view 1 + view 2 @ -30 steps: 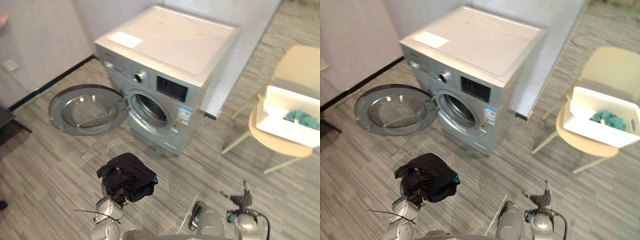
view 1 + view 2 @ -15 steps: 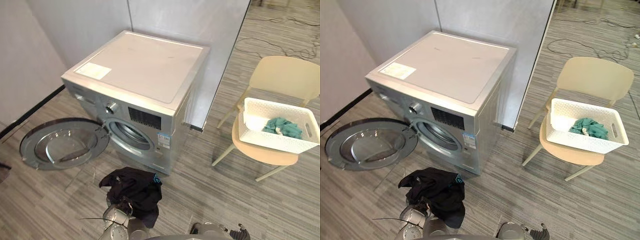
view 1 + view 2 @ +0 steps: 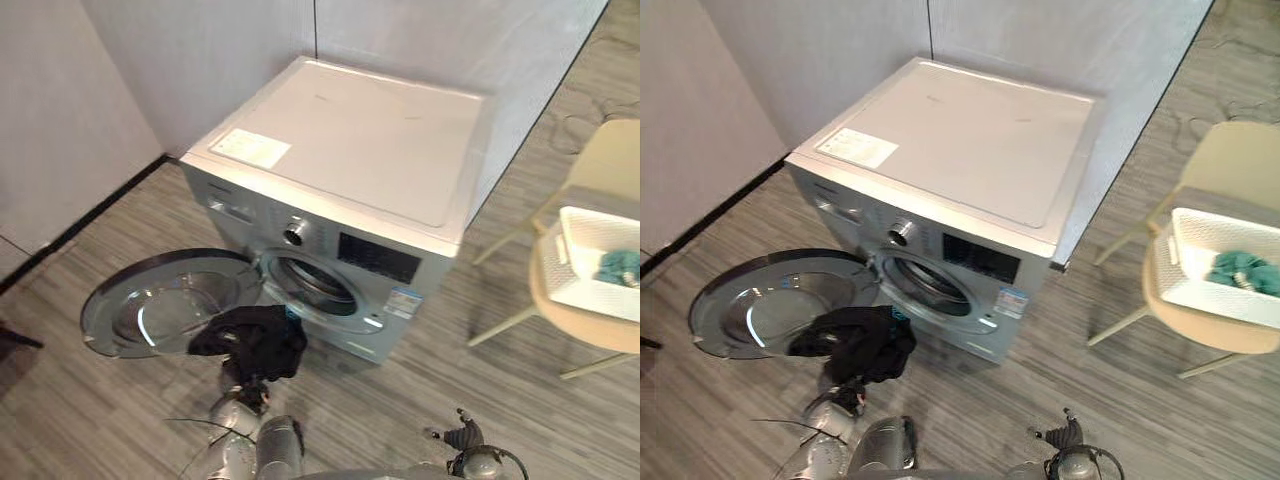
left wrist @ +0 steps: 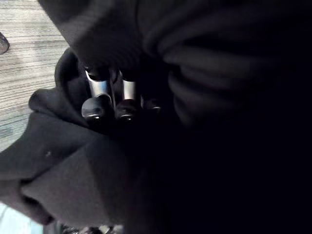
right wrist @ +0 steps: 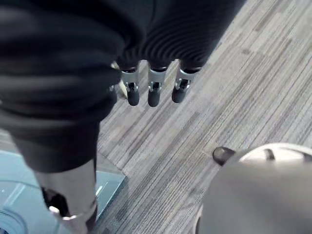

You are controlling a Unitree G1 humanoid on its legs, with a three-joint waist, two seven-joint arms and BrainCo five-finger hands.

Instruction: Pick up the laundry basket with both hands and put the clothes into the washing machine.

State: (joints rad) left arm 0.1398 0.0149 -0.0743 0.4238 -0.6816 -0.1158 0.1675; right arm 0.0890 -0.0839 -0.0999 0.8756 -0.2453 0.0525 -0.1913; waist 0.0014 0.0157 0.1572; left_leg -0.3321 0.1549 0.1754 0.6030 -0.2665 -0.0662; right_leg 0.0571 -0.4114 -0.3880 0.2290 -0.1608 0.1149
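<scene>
Loading step: your left hand [image 4: 122, 95] has its fingers curled into a black garment [image 3: 255, 340], bunched up and hanging just in front of the washing machine [image 3: 350, 170], close to the drum opening [image 3: 315, 285], with the door [image 3: 160, 305] swung wide open. Next move looks like pushing the garment forward into the drum, then letting go. Right hand [image 5: 153, 85] hangs low over the floor, fingers relaxed, holding nothing. The basket [image 3: 1205, 295] sits on the chair [image 3: 1200, 335], well apart on the right, teal clothes [image 3: 1240, 270] inside.
</scene>
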